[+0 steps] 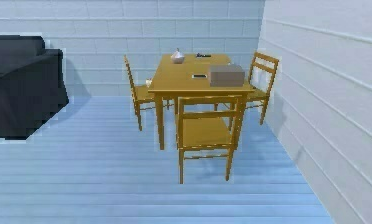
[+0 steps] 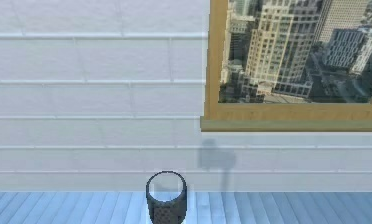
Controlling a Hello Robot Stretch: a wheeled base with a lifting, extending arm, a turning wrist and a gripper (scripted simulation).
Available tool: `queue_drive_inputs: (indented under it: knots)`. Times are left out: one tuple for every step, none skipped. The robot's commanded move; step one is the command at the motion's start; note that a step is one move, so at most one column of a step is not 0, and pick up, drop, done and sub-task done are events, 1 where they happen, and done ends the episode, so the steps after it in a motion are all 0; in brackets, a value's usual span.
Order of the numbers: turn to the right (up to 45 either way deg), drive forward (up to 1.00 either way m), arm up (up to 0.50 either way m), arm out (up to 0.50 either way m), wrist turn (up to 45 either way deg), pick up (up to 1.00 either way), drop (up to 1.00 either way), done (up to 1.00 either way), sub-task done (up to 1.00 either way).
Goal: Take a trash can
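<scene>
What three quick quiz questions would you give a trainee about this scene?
1. True or false: the bin lies on its side.
2. How many chairs can be seen around the table?
3. In the forward view, what stands left of the table? A. a sofa B. a bed C. a fridge

Key: 1 false, it stands upright on the floor; 2 three; 3 A.
</scene>
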Motion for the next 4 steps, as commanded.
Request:
queue_drive_inputs:
  knots:
    - [0.0,0.0,0.0,0.48,0.0,0.0,0.0,0.0,0.0]
    - [0.0,0.0,0.0,0.0,45.0,0.0,0.0,0.0,0.0]
    - [0.0,0.0,0.0,0.0,45.0,0.0,0.0,0.0,0.0]
    - [0.0,0.0,0.0,0.0,45.0,0.0,0.0,0.0,0.0]
